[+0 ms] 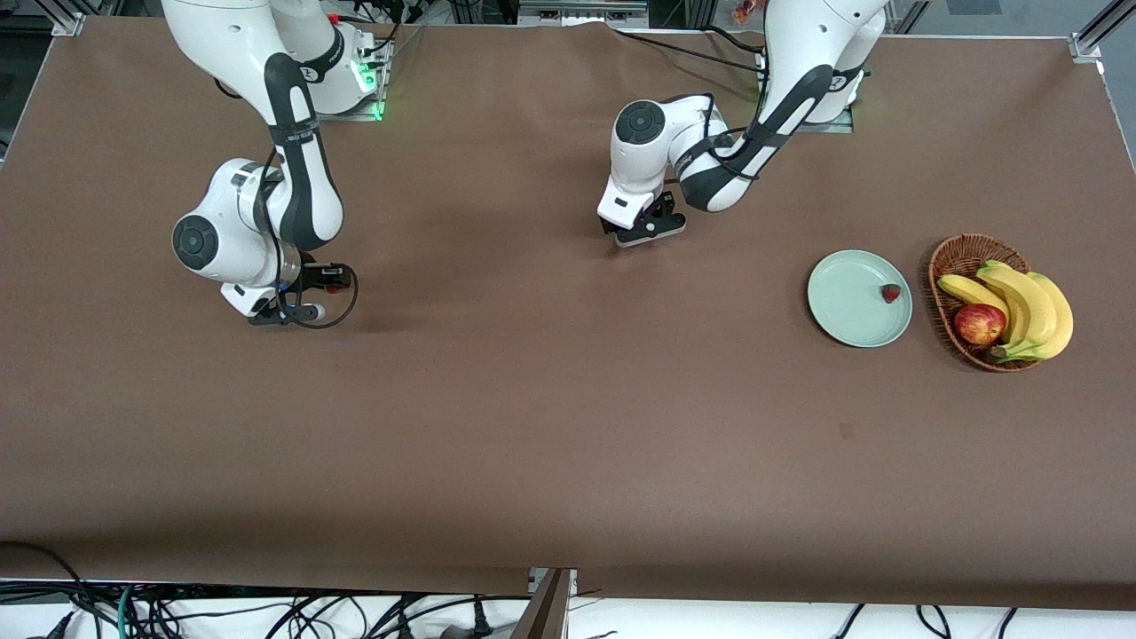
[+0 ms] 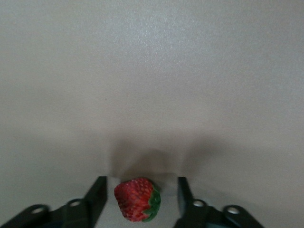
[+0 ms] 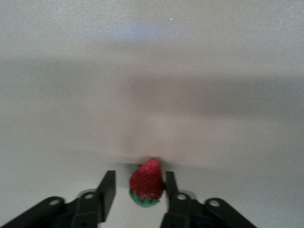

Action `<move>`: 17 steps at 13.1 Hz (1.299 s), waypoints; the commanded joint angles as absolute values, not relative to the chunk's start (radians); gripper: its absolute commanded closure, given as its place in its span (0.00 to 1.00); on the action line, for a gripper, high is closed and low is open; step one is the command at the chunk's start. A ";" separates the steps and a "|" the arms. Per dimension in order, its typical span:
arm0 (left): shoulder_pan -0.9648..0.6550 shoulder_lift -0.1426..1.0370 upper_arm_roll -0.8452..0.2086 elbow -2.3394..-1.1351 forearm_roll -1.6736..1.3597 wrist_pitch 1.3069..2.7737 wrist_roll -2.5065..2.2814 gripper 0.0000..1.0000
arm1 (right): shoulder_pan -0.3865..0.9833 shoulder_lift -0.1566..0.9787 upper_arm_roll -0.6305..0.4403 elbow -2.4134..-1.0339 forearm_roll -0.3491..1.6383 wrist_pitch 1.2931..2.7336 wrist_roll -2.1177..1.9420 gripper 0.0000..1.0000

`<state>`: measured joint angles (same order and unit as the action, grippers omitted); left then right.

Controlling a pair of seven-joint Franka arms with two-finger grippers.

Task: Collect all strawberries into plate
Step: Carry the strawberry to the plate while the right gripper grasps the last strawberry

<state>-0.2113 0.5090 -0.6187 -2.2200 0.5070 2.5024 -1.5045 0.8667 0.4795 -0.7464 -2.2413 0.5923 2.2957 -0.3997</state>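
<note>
One strawberry (image 1: 890, 293) lies on the pale mint-green plate (image 1: 843, 311), toward the basket side of it. My left gripper (image 1: 641, 232) is down at the table, mid-table. In the left wrist view it (image 2: 141, 186) is open around a second strawberry (image 2: 137, 199), with a gap on each side. My right gripper (image 1: 284, 312) is down at the table toward the right arm's end. In the right wrist view it (image 3: 140, 176) is open around a third strawberry (image 3: 147, 185), which touches one finger (image 3: 169, 183) and stands clear of the other. In the front view the left gripper hides its berry, but a bit of red berry shows at the right gripper's fingers.
A brown wicker basket (image 1: 954, 253) with bananas (image 1: 1029, 306) and a red-yellow apple (image 1: 979, 323) stands beside the plate, at the left arm's end of the table. The brown table (image 1: 532, 426) is bare nearer the front camera.
</note>
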 commanded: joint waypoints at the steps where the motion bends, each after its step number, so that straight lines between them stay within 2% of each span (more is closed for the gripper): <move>1: -0.201 0.505 -0.624 -2.204 0.531 2.485 -1.526 0.90 | 0.876 0.469 -0.750 -2.264 0.630 2.316 -0.422 0.69; 2: -0.196 0.499 -0.626 -2.201 0.531 2.479 -1.525 0.91 | 0.876 0.469 -0.750 -2.264 0.630 2.316 -0.422 0.78; 4: -0.158 0.457 -0.633 -2.195 0.520 2.447 -1.516 0.94 | 0.876 0.465 -0.750 -2.254 0.630 2.304 -0.419 0.84; 6: -0.062 0.424 -0.695 -2.188 0.517 2.412 -1.485 0.96 | 0.880 0.460 -0.749 -2.205 0.630 2.278 -0.384 0.86; 9: 0.183 0.422 -0.857 -2.117 0.500 2.281 -1.367 0.96 | 0.894 0.477 -0.735 -2.071 0.629 2.166 -0.240 0.86; 11: 0.372 0.425 -0.993 -2.053 0.460 2.186 -1.260 0.96 | 0.896 0.500 -0.671 -1.981 0.630 2.157 -0.096 0.86; 12: 0.423 0.426 -1.012 -2.034 0.456 2.145 -1.217 0.96 | 0.896 0.518 -0.628 -1.929 0.630 2.157 -0.007 0.86; 14: 0.437 0.425 -0.987 -1.982 0.395 2.100 -1.085 0.96 | 0.896 0.563 -0.550 -1.814 0.630 2.157 0.188 0.86; 17: 0.426 0.394 -0.814 -1.930 0.264 2.020 -0.765 0.96 | 0.896 0.659 -0.433 -1.628 0.632 2.166 0.479 0.86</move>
<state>0.4382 0.4258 -0.9014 -1.9592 0.3432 2.0714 -0.9522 0.9066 0.5671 -0.4845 -1.7692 0.6118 2.1779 0.3298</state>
